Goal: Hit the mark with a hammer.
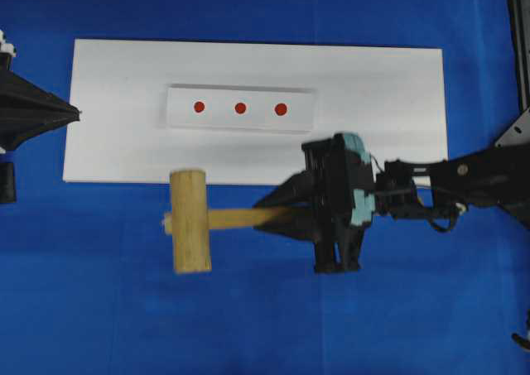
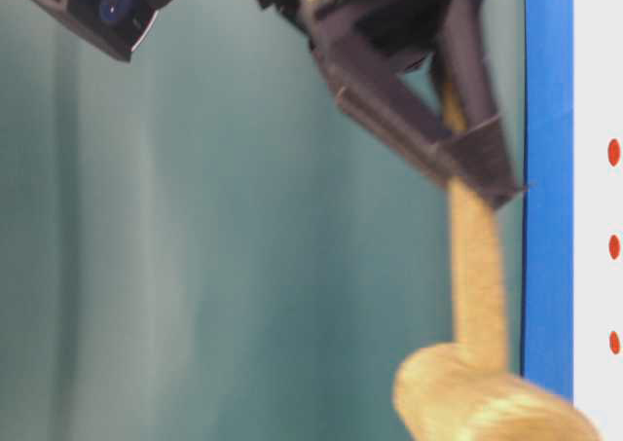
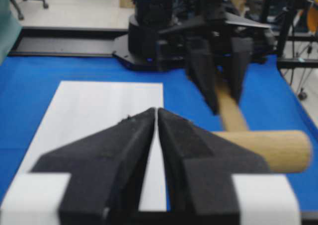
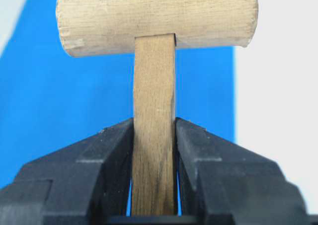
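Note:
The pale wooden hammer (image 1: 190, 220) lies level over the blue cloth, just off the white board's front edge, head to the left. My right gripper (image 1: 286, 209) is shut on its flat handle (image 4: 154, 111), about midway along it; the thick head (image 4: 156, 19) shows beyond the fingers. Three red marks (image 1: 240, 108) sit in a row on a raised white strip (image 1: 219, 120) on the board, behind the hammer and apart from it. At the board's left edge my left gripper (image 1: 74, 114) points right, its tips (image 3: 157, 110) together with nothing between them.
The white board (image 1: 373, 85) lies on a blue cloth (image 1: 99, 309). The right arm (image 1: 464, 180) reaches in from the right. The arm's base and black rails (image 3: 149, 41) stand past the board's far end in the left wrist view.

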You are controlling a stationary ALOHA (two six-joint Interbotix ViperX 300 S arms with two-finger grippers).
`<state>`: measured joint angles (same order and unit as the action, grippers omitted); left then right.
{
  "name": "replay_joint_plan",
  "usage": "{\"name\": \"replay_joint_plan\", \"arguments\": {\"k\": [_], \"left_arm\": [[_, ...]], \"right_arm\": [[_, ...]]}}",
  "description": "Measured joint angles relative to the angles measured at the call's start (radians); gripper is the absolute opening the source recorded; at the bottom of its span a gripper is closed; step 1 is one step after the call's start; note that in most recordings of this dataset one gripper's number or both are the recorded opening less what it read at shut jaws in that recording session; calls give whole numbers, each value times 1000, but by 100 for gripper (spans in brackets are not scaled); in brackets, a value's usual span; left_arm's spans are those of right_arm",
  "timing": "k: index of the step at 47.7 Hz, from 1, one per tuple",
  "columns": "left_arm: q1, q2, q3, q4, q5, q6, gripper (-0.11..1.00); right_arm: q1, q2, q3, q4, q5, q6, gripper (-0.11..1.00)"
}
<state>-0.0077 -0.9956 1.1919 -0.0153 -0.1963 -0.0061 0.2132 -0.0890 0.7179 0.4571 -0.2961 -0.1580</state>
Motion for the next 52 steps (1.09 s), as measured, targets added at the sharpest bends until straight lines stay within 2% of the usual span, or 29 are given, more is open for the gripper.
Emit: {"name": "replay_joint_plan", "arguments": {"k": [11,17,28,34,38,44,52], "left_arm": [[0,2,0,0,8,-15,13],[0,2,0,0,9,-15,13],[0,0,0,-2,9,-15,13],[0,-2,0,0,9,-15,13],[0,0,-2,-2,8,-15,13],[0,-2,0,-2,9,-17,13],[0,-2,0,-5,9,-17,13]], "right_arm": [[-143,-46,2,0,57,-144,10],[-213,-49,2,-2,61,-199,10],[-236,-49,0,-2,61,-253,10],[-238,-49,-2,-26,58,-299,10],[-239,-49,-8,-69,43,-354,10],[-241,-49,-20,-137,-2,-477,10],[-242,-49,-29,-164,-52,-657,10]]}}
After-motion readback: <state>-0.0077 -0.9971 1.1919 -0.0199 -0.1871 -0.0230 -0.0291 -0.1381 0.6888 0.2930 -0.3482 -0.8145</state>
